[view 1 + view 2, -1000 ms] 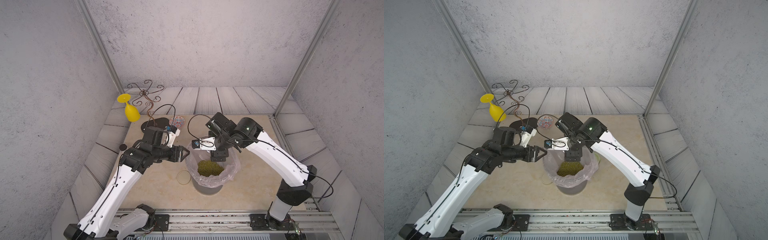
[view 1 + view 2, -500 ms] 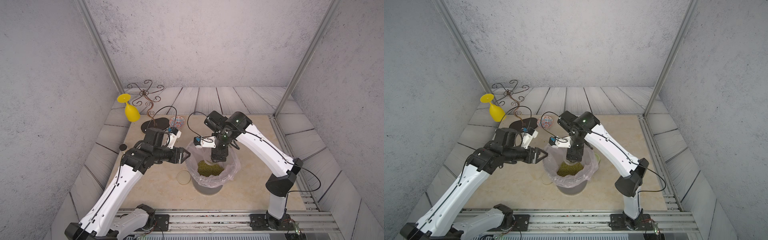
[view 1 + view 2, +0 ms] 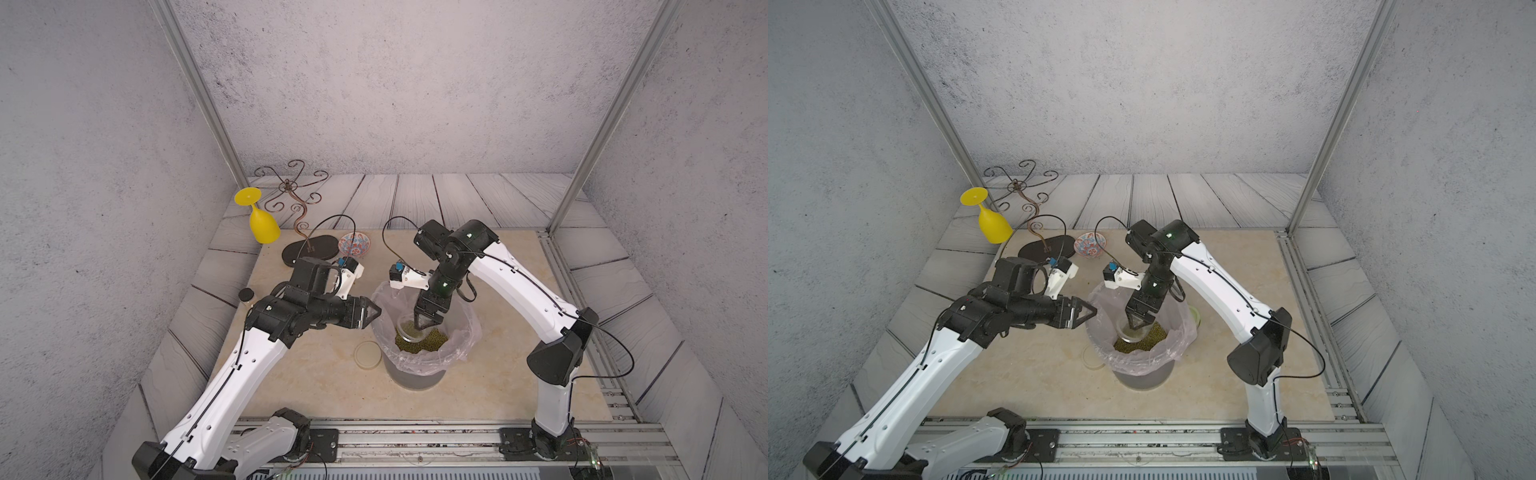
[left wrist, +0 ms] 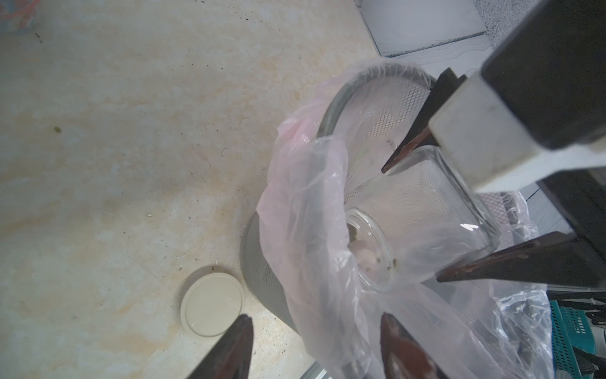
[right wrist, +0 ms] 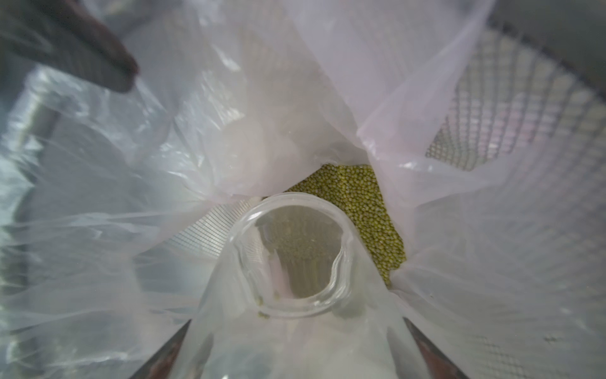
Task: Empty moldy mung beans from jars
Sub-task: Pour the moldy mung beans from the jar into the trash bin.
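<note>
Green mung beans [image 3: 432, 343] lie heaped inside the lined grey bin [image 3: 415, 376] in both top views, where the right gripper [image 3: 428, 326] clamps a clear jar [image 3: 408, 331] tipped mouth-down over them and the left gripper [image 3: 375, 311], jaws parted and empty, hovers at the bin's nine o'clock, a beige lid [image 3: 367, 354] lying at its seven. From the left wrist the jar [image 4: 423, 210] looks nearly empty, a few grains near its mouth. From the right wrist the mung beans [image 5: 367, 210] show just beyond its rim.
</note>
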You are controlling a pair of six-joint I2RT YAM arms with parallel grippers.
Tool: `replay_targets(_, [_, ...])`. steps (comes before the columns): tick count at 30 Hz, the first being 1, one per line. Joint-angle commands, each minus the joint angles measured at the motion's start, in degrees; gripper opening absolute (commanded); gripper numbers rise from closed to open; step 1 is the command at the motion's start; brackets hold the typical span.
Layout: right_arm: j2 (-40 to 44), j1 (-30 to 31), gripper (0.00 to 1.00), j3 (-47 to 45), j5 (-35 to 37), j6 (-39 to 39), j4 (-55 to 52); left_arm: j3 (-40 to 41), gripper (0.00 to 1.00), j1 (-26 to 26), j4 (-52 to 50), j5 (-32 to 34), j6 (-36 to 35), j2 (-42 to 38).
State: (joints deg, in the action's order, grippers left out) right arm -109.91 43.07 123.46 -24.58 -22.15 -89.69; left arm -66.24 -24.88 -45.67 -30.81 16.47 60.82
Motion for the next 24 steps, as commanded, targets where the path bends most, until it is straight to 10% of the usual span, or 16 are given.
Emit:
replay_targets(1, [0.87,-3.09,0.75,-3.84,-11.08,4.22,-0.01,0.58,0.64,-0.16,0.05,0.11,-0.84,-0.43])
replay_targets(9, [4.07,-7.96,0.71,-10.96,-21.20,8.34,6.84,0.98,0.64,-0.16,0.08,0.39,-1.26,0.08])
replay_targets(24, [6.40,-8.50,0.70,-1.80,-17.54,12.87,5.05,1.05,0.64,-0.16,0.34,0.83,-1.17,0.02])
